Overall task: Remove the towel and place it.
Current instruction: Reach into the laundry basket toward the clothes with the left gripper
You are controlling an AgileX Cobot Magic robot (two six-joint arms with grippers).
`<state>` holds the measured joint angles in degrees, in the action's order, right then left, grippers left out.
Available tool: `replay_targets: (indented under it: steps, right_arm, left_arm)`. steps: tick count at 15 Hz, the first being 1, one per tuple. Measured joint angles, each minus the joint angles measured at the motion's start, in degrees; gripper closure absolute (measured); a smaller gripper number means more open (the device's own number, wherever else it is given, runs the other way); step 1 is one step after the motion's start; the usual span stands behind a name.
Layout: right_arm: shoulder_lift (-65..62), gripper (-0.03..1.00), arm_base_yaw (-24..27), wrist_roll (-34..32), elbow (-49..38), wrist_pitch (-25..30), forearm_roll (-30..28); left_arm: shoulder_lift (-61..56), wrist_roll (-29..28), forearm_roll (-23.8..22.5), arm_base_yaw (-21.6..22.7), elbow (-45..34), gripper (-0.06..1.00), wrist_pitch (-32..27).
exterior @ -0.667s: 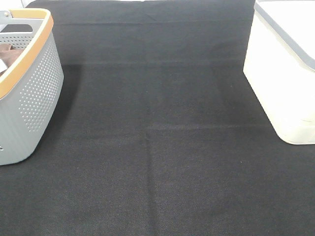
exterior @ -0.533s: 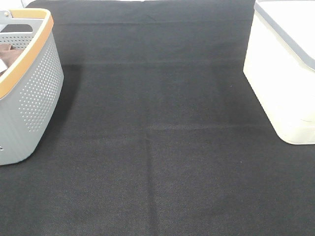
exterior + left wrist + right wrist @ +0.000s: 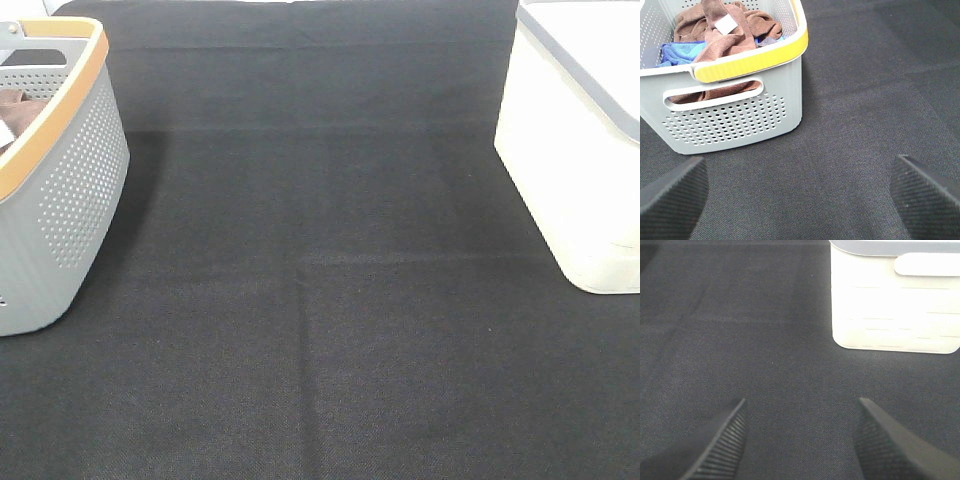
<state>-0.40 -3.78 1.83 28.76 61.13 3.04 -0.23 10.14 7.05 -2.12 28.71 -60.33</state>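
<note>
Left gripper: jaws spread wide, with only black mat between them. It holds nothing and hangs above the mat, just short of the grey basket.

Right gripper: jaws apart, somewhat narrower than the left pair, holding nothing. Bare mat lies beneath them. The white bin stands beyond, well apart from the fingertips.

Neither gripper appears in the high view.

Basket, at the left edge of the mat: perforated walls, a yellow-orange rim band and a handle slot in the end nearest the left gripper.

Towel: inside the basket, crumpled on top of the contents, reddish-brown, small white tag facing up. More brown cloth shows through the handle slot; it cannot be told whether this is the same piece. A blue cloth lies beside it, against the near wall.

White bin, at the far right of the mat: grey-rimmed, and well apart from the basket.
</note>
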Motion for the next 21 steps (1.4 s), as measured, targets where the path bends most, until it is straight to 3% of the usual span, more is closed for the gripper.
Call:
replay_targets:
  steps: [21]
  right_arm:
    - [0.0, 0.38, 0.0, 0.0, 0.0, 0.0, 0.0]
  left_arm:
    - [0.0, 0.0, 0.0, 0.0, 0.0, 0.01, 0.0]
